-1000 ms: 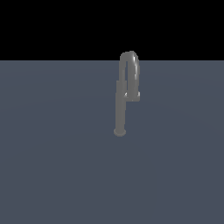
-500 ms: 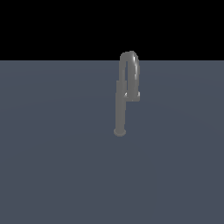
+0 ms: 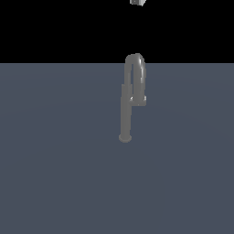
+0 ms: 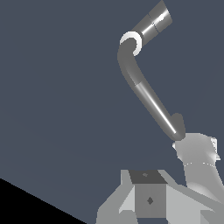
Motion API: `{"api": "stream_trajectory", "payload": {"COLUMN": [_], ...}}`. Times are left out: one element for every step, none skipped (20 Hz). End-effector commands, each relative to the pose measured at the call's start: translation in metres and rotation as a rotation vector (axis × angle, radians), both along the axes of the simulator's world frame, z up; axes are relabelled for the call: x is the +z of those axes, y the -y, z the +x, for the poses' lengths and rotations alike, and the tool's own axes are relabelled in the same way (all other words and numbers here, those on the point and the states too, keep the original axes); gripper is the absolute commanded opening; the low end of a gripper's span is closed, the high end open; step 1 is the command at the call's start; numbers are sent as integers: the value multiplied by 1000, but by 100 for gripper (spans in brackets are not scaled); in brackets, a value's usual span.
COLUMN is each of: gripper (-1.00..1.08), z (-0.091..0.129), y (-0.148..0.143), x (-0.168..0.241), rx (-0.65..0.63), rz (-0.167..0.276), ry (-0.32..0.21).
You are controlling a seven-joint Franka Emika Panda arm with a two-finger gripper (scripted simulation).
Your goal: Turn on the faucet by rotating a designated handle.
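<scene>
Slate-grey floor [image 3: 55,183] under a black backdrop. Faucet [image 3: 125,114] stands centre; its handle [image 3: 140,101] juts toward the exterior view's right. Gripper [image 3: 137,2], barely visible at the top edge, hangs well above the handle; its opening cannot be judged.

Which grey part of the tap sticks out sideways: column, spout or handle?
The handle: a stubby bar jutting sideways toward the exterior view's right. The column stands upright; the spout arches overhead.

One faucet [image 3: 125,114] with one handle [image 3: 139,101], on one floor [image 3: 55,160].

Flat slate-grey floor [image 3: 55,173] (plain, unmarked), black backdrop [image 3: 55,27] above it
</scene>
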State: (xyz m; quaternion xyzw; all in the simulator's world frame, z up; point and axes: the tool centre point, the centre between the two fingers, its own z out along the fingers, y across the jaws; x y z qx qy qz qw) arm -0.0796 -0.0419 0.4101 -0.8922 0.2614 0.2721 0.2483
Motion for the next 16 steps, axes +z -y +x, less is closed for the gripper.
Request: {"api": "stream_trajectory", "payload": {"gripper": [-100, -100, -100, -100, -100, -100, -100, -100, -100, -100, -100, -100, -100, -100, -100, -100], "z": [12, 17, 21, 26, 30, 35, 39, 43, 48, 52, 56, 60, 64, 68, 72, 75], "y": [4, 6, 7, 9, 11, 13, 15, 16, 18, 20, 22, 24, 26, 28, 29, 31], "x": [-9, -13, -17, -22, -26, -31, -36, -41, -46, -51, -57, -63, -69, -75, -82, -88], "rx": [-42, -59, -76, -93, -111, -129, -147, -166, -184, -204, -223, -243, -264, -285, -306, -327], "rz": [43, 60, 77, 95, 113, 131, 149, 168, 187, 207, 227, 247, 268, 289, 311, 332], "ry": [-43, -60, -77, -95, -113, -131, -150, -169, -188, -208, -228, -249, -270, -291, -312, -334]}}
